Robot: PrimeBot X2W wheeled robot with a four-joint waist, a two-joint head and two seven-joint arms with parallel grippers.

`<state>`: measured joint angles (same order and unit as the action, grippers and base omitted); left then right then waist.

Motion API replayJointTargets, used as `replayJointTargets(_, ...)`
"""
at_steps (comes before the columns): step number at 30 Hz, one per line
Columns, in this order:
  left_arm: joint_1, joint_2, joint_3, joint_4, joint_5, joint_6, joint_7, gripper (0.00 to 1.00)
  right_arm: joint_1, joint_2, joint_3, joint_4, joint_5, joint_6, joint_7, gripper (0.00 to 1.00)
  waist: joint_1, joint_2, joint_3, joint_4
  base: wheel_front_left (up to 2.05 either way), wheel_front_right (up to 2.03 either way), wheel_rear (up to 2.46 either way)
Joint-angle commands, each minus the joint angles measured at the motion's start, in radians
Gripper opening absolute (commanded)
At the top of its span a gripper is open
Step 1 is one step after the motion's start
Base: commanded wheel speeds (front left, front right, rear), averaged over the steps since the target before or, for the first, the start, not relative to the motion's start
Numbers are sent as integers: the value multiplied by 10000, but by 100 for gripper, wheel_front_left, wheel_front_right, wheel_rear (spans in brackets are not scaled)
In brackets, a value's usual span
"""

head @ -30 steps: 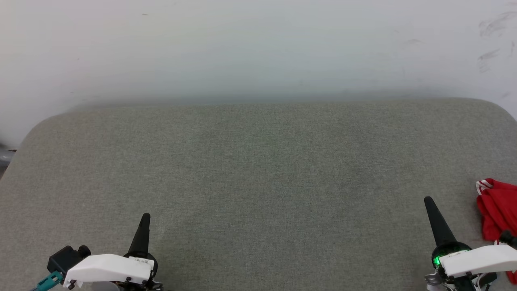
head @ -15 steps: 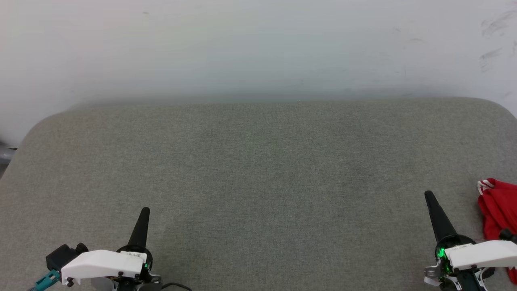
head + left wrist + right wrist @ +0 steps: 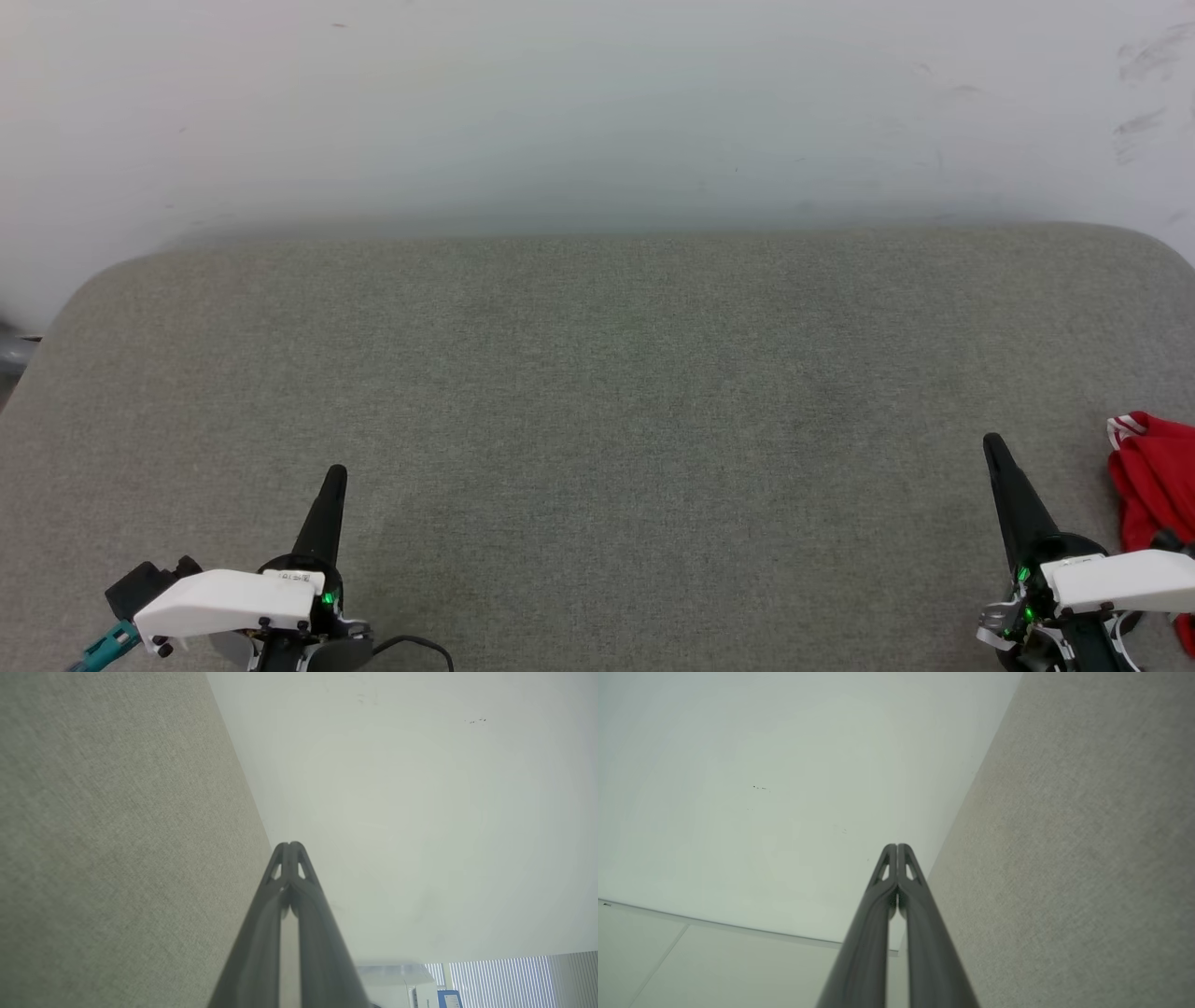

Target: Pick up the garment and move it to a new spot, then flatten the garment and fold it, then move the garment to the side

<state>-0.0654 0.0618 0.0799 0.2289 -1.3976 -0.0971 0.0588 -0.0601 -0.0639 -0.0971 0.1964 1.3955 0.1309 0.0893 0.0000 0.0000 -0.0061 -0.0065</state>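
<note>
Shirt [image 3: 1153, 485] lies bunched on the table [image 3: 597, 392] at lower right frame edge, partly cut off, near right hand [image 3: 992, 444]. Left hand [image 3: 335, 472] at lower left. Both hands pinched together, empty. Fits awaiting pickup or already set aside. If a grab is due, fingers need to part first.

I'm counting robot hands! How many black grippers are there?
2. The left gripper is at the lower left of the grey surface; the right gripper at the lower right, beside the red garment.
</note>
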Motion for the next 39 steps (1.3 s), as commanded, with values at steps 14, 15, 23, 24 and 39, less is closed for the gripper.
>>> replayJointTargets(14,-334,-62,210,90,-1159,-217,319,0,-365,79,-85,257,1204,-2,140,0,0,0,44,31,0,0,0)
replayJointTargets(15,-350,-66,222,97,-1225,-233,341,0,-378,83,-91,274,1273,-3,149,0,0,0,47,33,0,0,0)
replayJointTargets(23,-434,-96,304,141,-1699,-308,459,0,-485,110,-120,399,1747,-3,179,0,0,0,68,48,0,0,0)
replayJointTargets(24,-465,-103,325,148,-1829,-322,502,0,-485,116,-128,434,1880,-3,198,0,0,0,74,52,0,0,0)
replayJointTargets(39,-479,-129,370,177,-2152,-363,591,0,-547,135,-151,508,2215,-3,239,0,0,0,92,65,0,0,0)
